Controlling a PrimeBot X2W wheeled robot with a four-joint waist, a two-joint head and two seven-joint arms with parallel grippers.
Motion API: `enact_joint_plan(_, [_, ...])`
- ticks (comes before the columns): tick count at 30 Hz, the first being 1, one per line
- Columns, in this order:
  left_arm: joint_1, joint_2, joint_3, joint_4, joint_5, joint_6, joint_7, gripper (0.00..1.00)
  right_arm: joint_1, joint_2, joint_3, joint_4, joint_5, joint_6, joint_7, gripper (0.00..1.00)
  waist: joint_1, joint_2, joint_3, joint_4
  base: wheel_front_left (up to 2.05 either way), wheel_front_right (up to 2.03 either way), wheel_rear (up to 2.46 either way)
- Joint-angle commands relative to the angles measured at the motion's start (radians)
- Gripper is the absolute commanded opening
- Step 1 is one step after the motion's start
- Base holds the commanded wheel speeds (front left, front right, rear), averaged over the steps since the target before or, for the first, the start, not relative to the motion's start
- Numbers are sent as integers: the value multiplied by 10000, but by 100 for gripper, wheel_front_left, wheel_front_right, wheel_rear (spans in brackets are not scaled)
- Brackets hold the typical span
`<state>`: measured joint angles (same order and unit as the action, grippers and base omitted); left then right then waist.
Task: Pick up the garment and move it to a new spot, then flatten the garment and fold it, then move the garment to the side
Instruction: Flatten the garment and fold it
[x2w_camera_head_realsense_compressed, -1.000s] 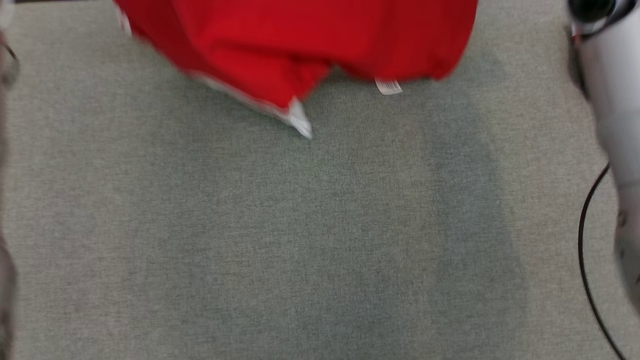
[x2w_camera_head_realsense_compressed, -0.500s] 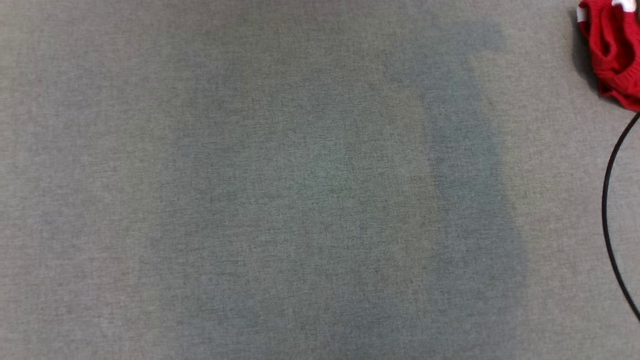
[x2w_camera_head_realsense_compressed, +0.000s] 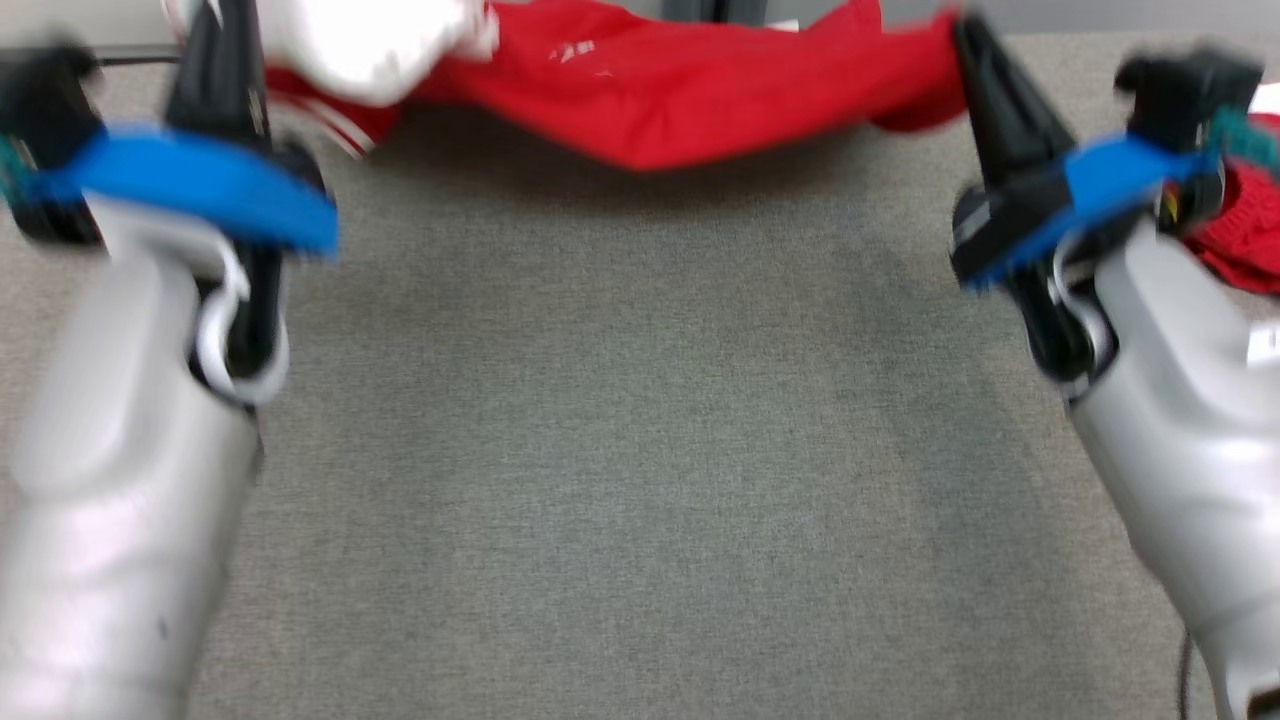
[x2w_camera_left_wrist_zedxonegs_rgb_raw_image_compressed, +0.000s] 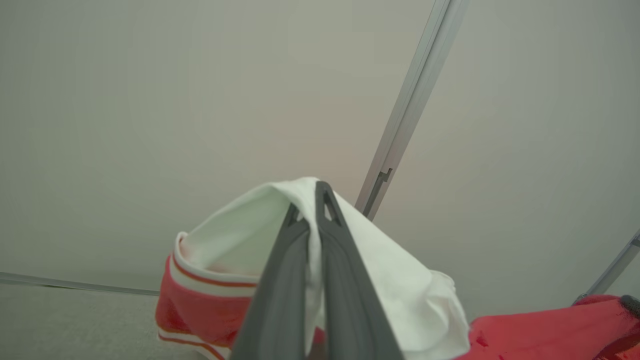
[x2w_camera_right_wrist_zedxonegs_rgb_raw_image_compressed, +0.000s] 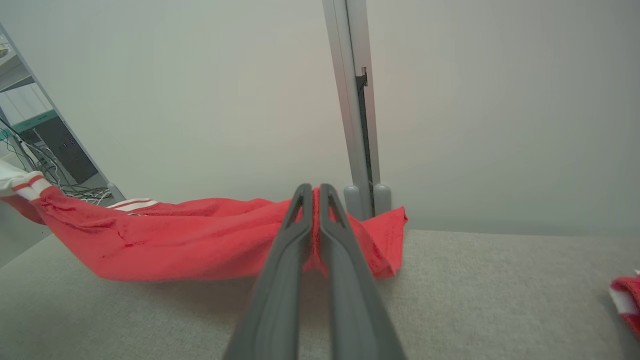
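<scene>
Head view: The surface (x2w_camera_head_realsense_compressed: 640, 450) is grey cloth, bare across its near and middle parts, which leaves wide room between the two pale forearms. The garment (x2w_camera_head_realsense_compressed: 650, 100), red with a white part, lies along the far edge. Its long axis runs left to right, stretched between the claws and sagging in the middle. The left claw (x2w_camera_head_realsense_compressed: 218, 30) stands at the far left by the white end. The right claw (x2w_camera_head_realsense_compressed: 970, 60) stands at the far right by a red corner. A second red cloth (x2w_camera_head_realsense_compressed: 1235, 240) lies at the right edge, apart from the garment. The frame is blurred, so the jaws cannot be judged here.

Left wrist view: The left claw is clamped on the white cloth, fingers pressed together with a fold between them. A red cuff with white stripes hangs below and to the left. A metal post (x2w_camera_left_wrist_zedxonegs_rgb_raw_image_compressed: 410, 110) slants up behind, against a plain pale wall. The red body trails off to the lower right.

Right wrist view: The right claw is closed on a red corner of the garment, fingers together on the fabric. From there the garment extends leftward, low over the surface with a shadow under it; contact cannot be determined. The post stands at the far edge. Cables (x2w_camera_right_wrist_zedxonegs_rgb_raw_image_compressed: 60, 185) lie beyond the far left corner.
</scene>
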<state>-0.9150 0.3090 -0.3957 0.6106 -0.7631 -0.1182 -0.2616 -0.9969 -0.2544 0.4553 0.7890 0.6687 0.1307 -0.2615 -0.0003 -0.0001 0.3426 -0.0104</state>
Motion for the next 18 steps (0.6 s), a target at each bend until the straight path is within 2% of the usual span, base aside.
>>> enact_joint_plan(1, [915, -80, 432, -409, 270, 146, -41, 0, 857, -269, 31, -506, 187, 2, -45, 0, 3, 1, -184, 20, 0, 0, 0])
enact_joint_plan(5, [3273, -510, 1258, -1493, 792, 201, -43, 0, 2944, -617, -7, -1629, 474, 0, -46, 0, 3, 1, -676, 70, 0, 0, 0])
enact_joint_plan(9, [5465, -895, 1881, -2418, 1214, 273, -44, 0, 4926, -608, -93, -2528, 653, 3, -49, 0, 3, 1, -1147, 49, 0, 0, 0])
enact_joint_plan(15, [8154, -1450, 2452, -3459, 1511, 416, -45, 0, 7097, -799, -268, -3280, 550, 3, -49, 0, 3, 1, -1744, -34, 0, 0, 0])
enact_joint_plan(18, [8863, -1647, 2472, -3702, 1451, 448, -45, 0, 7685, -778, -409, -3473, 533, 3, -50, 0, 3, 1, -1902, -43, 0, 0, 0])
